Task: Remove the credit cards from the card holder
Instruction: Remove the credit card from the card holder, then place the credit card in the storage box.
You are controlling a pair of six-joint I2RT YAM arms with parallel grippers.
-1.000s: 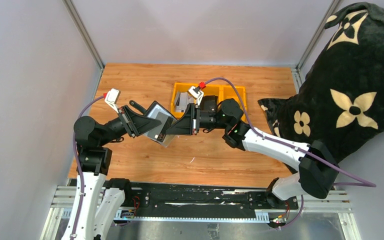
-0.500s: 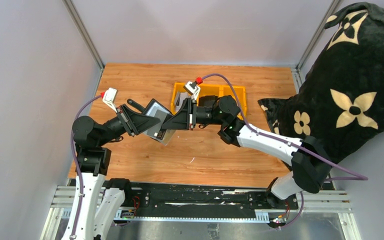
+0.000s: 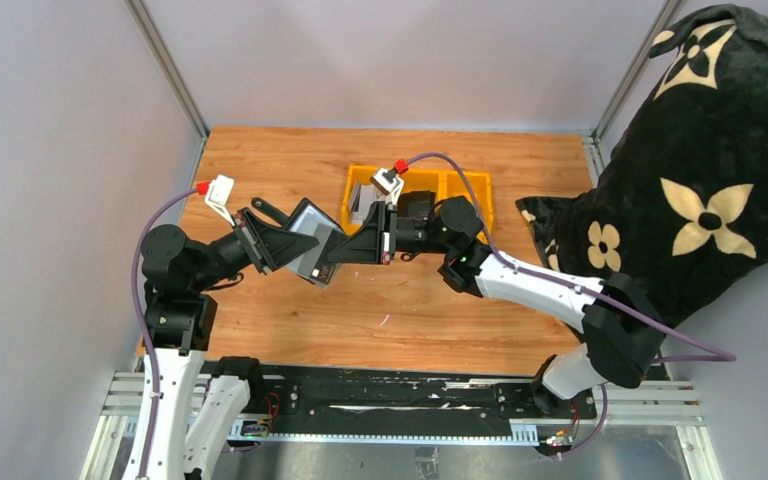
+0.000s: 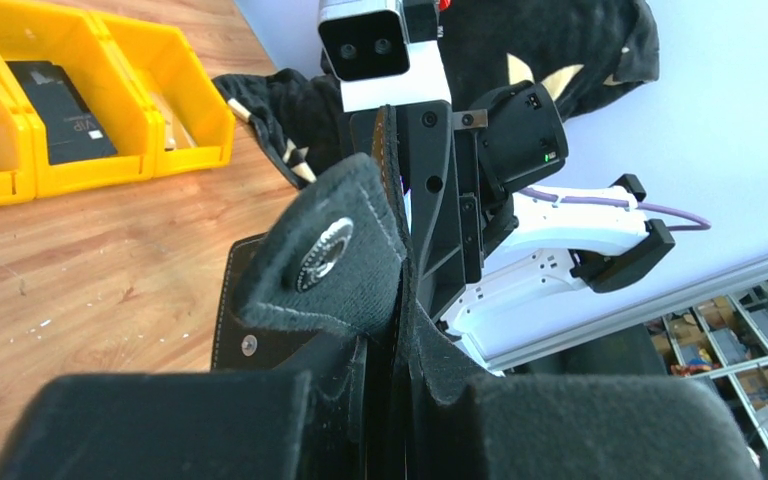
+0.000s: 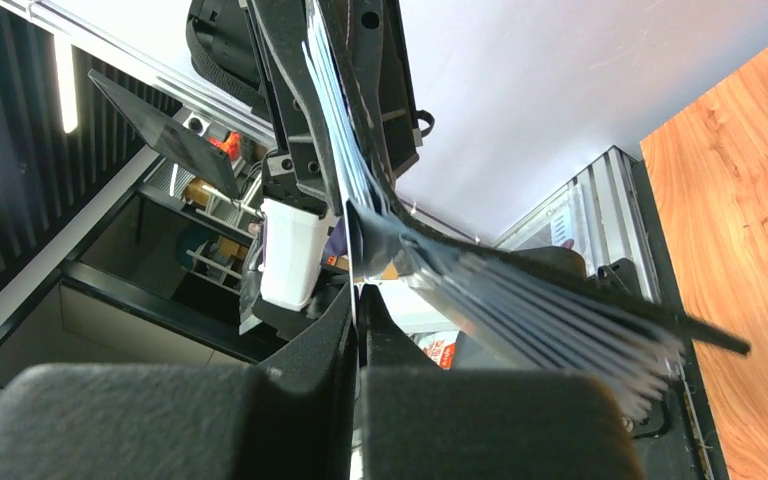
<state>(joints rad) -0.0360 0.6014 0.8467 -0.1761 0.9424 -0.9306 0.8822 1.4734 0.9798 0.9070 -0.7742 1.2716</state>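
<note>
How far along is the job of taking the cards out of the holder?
Done: the left end effector grips the holder. In hand: the right end effector is shut at the card sleeves fanning from the holder, perhaps pinching a card. Left: pulling the cards out; I see a black VIP card free of the holder, in a yellow bin.

Matt black, leather-like skin on the card holder (image 4: 260, 312), pale stitching along its edge and a faintly fuzzy nap on the strap. Bright, shiny metal for the snap stud (image 4: 323, 255). Smooth clear plastic with a slight sheen on the fanned card sleeves (image 5: 560, 320). Orange-brown wood with plain grain and a satin finish for the table (image 3: 410, 310). Glossy yellow moulded plastic for the bins (image 4: 135, 95). Plush black cloth with cream flower shapes on the cushion (image 3: 720, 170) — soft and velvety. Glossy white plastic shells on the right arm (image 3: 540, 285) — dull silver metal for the base rails (image 3: 125, 392).
</note>
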